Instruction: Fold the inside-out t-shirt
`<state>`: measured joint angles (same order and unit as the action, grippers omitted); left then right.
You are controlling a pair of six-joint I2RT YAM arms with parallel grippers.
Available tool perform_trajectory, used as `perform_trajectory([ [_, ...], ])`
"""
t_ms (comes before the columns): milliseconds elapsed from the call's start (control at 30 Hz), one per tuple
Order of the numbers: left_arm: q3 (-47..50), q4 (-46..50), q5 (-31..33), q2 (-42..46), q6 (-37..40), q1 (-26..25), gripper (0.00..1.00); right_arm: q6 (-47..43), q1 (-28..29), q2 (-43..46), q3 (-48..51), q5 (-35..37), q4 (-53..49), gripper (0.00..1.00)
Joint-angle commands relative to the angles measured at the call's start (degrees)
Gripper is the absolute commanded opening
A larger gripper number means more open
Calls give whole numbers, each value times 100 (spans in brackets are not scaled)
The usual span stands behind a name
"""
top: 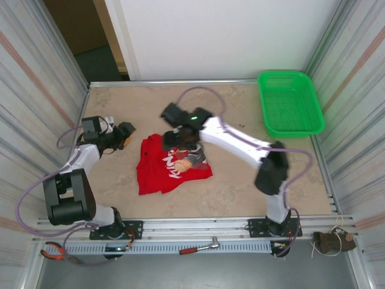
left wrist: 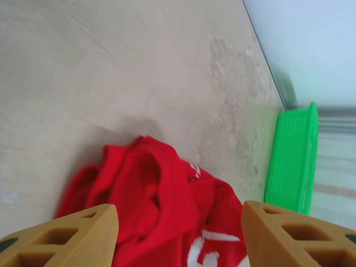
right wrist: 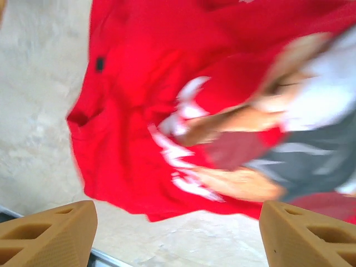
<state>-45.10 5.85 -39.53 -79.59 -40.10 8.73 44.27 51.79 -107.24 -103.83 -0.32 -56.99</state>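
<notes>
Jaws: released and empty on left arm (top: 84, 158) and right arm (top: 234, 139). Item: inside-out t-shirt (top: 171, 165), red, crumpled mid-bench (top: 240, 180), right jaws over its far edge. Handling, you should expect: light, limp, unbreakable. Take hold at a hem edge.

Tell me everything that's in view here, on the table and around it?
t-shirt: one, red with a printed picture, crumpled mid-table
basket: one, green, table's far right corner
table: one, beige
pliers: one pair, red handles, near rail, left
ratchet wrench: one, red handle, near rail, middle
brown object: one, near right corner, too small to identify
left arm: one, black and white, left of the t-shirt
right arm: one, black and white, reaching over the t-shirt
left gripper: tan fingers, open
right gripper: tan fingers, open
</notes>
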Motion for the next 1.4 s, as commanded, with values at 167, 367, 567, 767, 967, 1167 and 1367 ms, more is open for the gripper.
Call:
perform_trajectory([
  [167, 190, 1109, 1270, 847, 681, -1517, 65, -46, -1071, 1234, 3073, -603, 1502, 78],
  [367, -122, 1264, 1854, 179, 976, -1978, 65, 71, -858, 1033, 3523, -754, 2008, 78],
  [567, -563, 1021, 1960, -884, 861, -2517, 65, 317, -986, 756, 3948, -794, 2532, 56],
  [767, -1514, 984, 2078, -2111, 898, -2732, 65, 846, -1006, 1402, 4898, -707, 2724, 0],
  [967, -3517, 1474, 2057, -3620, 1400, -2914, 65, 1843, -245, 2426, 5747, -502, 2875, 0],
  [1167, -5817, 2241, 1728, -4748, 2154, -3149, 65, 1130, -1164, 3112, 5226, -331, 2243, 34],
  [1367, -5103, 2129, 1992, -3396, 1695, -3146, 66, -1010, -2938, 2088, 3850, -1610, 2641, 69],
])
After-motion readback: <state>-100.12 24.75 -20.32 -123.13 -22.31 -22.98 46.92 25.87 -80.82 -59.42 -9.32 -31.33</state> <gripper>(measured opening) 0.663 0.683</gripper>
